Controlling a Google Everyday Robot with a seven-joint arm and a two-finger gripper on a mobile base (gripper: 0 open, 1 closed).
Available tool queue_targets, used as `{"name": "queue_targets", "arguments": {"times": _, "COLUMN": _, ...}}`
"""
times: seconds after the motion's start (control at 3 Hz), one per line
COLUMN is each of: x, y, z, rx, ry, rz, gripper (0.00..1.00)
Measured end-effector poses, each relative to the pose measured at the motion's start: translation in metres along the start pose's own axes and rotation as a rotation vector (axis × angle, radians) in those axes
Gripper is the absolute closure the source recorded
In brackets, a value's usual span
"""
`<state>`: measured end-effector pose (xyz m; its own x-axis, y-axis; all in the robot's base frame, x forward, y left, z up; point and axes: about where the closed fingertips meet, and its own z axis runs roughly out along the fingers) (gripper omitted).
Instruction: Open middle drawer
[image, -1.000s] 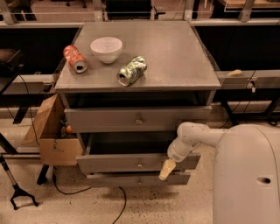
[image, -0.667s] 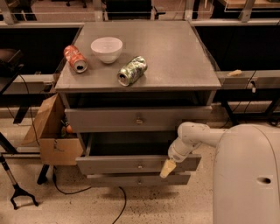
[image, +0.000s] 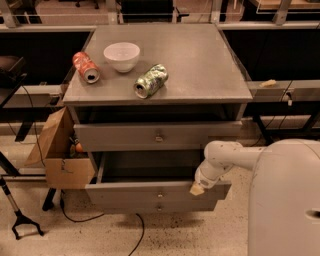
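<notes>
Grey cabinet top (image: 200, 65) bears one bowl (image: 121, 55), two cans (image: 86, 67) (image: 150, 80); claw (image: 196, 189) (grip unclear) at the open middle drawer (image: 135, 196).

- This looks like a robotics test lab or workshop, not a home: a grey metal three-drawer counter (image: 200, 60) stands on a speckled hard floor (image: 200, 232).
- Behind the counter, long grey metal rails (image: 300, 91) run across dark bays.
- A black cable (image: 138, 239) trails over the floor in front of the counter, and an open brown cardboard box (image: 57, 155) sits at its left side.
- A rounded white robot body (image: 285, 200) stands at the counter's front right, with its pincer (image: 196, 189) at the right end of the pulled-out middle drawer (image: 145, 192).
</notes>
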<state>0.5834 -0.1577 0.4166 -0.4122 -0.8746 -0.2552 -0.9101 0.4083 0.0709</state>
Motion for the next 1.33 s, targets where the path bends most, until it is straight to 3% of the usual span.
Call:
{"name": "queue_targets", "arguments": {"times": 0.33, "x": 0.008, "y": 0.008, "z": -0.005, "rx": -0.012, "ry": 0.023, "rz": 0.004, "gripper": 0.89}}
{"name": "queue_targets", "arguments": {"times": 0.67, "x": 0.021, "y": 0.025, "z": -0.005, "rx": -0.047, "ry": 0.048, "rz": 0.004, "gripper": 0.9}}
{"name": "queue_targets", "arguments": {"times": 1.33, "x": 0.02, "y": 0.025, "z": -0.006, "rx": -0.047, "ry": 0.048, "rz": 0.004, "gripper": 0.43}}
